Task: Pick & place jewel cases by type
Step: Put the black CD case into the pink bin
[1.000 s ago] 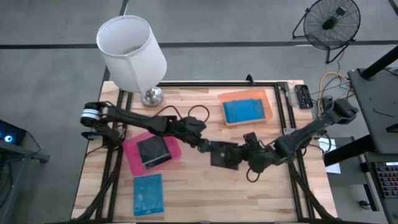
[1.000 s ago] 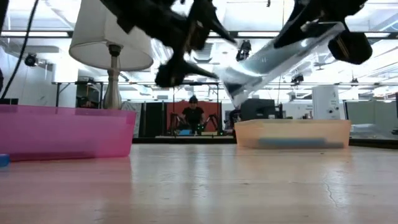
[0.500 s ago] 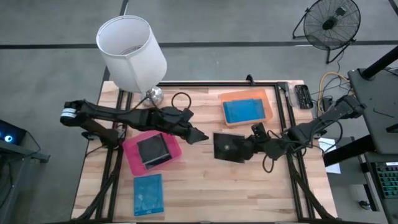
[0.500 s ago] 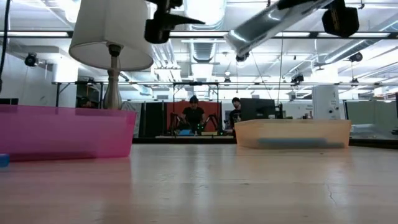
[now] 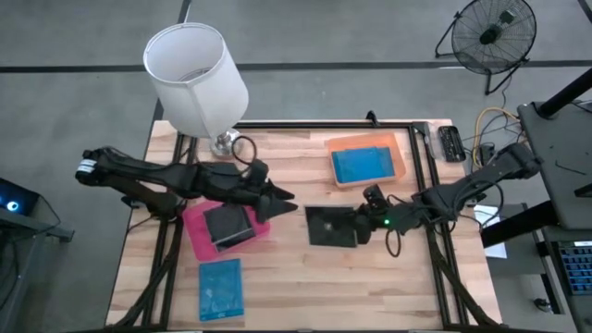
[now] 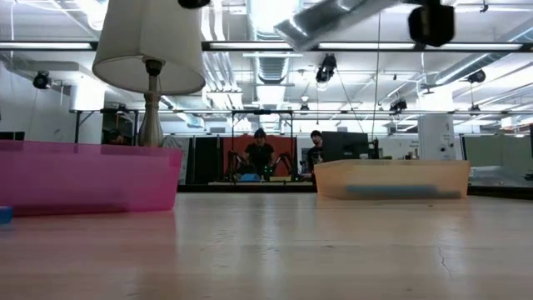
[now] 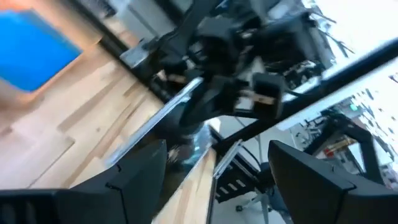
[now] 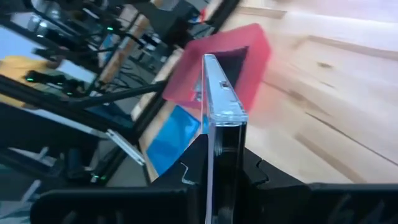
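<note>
2 blue jewel cases (image 5: 220,289) — apparently 2 dark (image 5: 331,226) — 2 trays (image 5: 197,234), 1 lamp (image 5: 197,77).

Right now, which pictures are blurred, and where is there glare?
Left wrist view: everything smeared by motion. Right wrist view: the held jewel case is sharp, the table behind soft. Low view: bright ceiling lights wash out the top.

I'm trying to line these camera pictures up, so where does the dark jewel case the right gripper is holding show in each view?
High view: dark jewel case at table centre, held by the right gripper.
Low view: seen edge-on, tilted, at the top.
Left wrist view: slanted sheet mid-picture.
Right wrist view: edge-on between the fingers.
Shared landmark: the pink tray; not in left wrist view.
</note>
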Available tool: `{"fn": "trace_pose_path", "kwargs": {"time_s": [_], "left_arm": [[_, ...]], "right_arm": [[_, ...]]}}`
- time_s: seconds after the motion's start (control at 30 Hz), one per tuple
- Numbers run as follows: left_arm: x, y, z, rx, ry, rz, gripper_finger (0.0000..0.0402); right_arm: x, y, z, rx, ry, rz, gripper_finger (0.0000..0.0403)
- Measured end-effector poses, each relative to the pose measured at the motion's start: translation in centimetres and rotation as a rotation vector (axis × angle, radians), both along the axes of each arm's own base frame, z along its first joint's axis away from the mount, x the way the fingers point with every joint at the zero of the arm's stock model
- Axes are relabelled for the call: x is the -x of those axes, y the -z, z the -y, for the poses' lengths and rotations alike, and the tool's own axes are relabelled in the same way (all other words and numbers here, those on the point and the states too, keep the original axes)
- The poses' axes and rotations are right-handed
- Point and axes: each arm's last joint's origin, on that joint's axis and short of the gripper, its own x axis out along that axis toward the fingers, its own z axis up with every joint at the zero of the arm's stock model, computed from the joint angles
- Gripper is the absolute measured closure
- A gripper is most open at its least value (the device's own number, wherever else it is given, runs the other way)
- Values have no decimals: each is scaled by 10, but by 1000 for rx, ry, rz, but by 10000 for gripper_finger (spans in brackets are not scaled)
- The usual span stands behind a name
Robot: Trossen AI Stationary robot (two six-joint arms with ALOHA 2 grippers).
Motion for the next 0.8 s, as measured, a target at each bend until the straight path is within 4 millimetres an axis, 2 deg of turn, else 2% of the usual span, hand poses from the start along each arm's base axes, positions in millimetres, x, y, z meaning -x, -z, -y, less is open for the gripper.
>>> {"fn": "trace_pose_path", "kwargs": {"time_s": [0.27,0.43,0.57,0.8], "left_arm": [[35,-26,-5,-81,-22,89,136],[58,-35,-9,-128,-15,98,136],[71,-39,-11,-133,-18,94,136],[78,-33,-12,-184,14,22,136]], "right_arm": [[-30,-2,5,-36,-18,151,376],[-52,-1,8,-49,7,214,376],[-79,-7,10,-10,-28,209,376],[-138,-19,25,13,-87,176,376]]}}
